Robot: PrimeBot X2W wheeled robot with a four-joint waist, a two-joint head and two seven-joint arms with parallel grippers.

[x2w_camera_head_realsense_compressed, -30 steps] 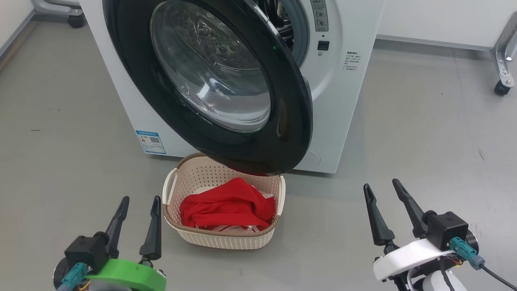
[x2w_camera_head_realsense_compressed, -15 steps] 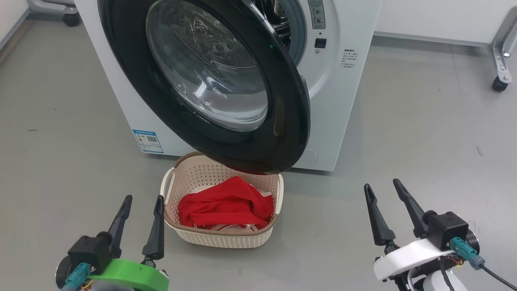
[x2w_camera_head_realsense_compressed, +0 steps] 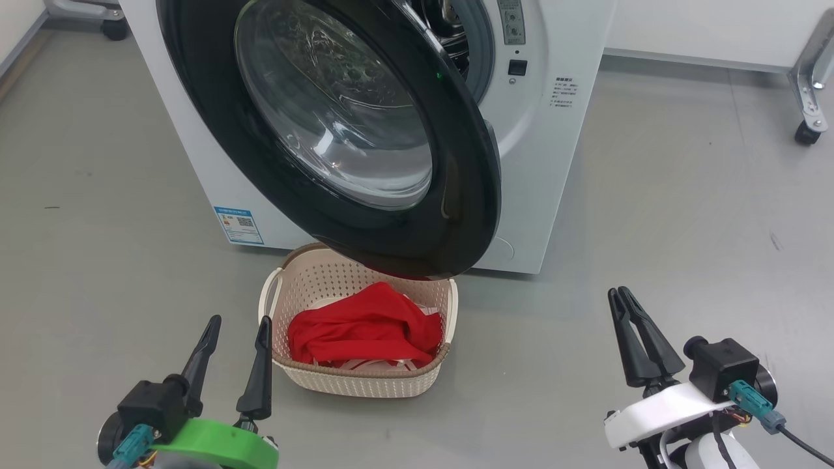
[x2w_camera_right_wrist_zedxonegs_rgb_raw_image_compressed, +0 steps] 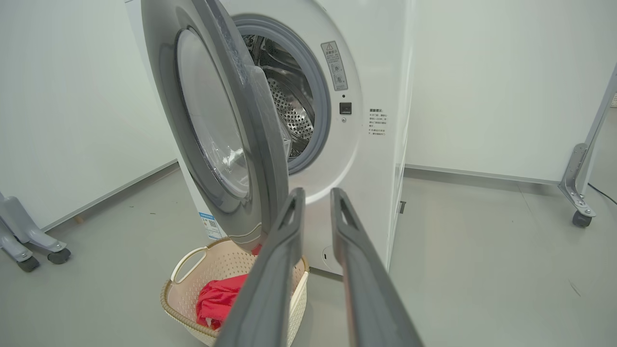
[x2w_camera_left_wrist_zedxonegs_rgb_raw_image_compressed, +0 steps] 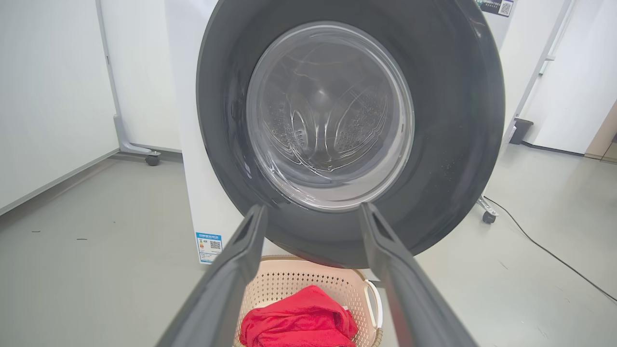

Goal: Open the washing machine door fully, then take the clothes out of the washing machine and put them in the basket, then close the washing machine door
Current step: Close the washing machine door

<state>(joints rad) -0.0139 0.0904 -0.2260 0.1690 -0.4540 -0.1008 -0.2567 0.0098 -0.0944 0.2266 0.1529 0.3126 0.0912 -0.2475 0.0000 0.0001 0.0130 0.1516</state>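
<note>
- Green-collared left hand [x2w_camera_head_realsense_compressed: 239,320] hovers low at the near left, fingers wide apart and empty, just beside the basket [x2w_camera_head_realsense_compressed: 365,381].
- Red clothes [x2w_camera_head_realsense_compressed: 365,326] lie heaped in that basket on the floor, under the lower edge of the washing machine door [x2w_camera_head_realsense_compressed: 466,163].
- That door stands swung open from the washing machine [x2w_camera_head_realsense_compressed: 541,163].
- Right hand [x2w_camera_head_realsense_compressed: 618,291], at the near right, has its fingers almost together with a narrow gap between them, gripping nothing.

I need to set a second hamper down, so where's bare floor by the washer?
Bare floor lies right of the washing machine, toward the right gripper, and left of it past the blue label. Crowded in front: the basket of clothes sits partly under the open washing machine door, beside the left gripper.
</note>
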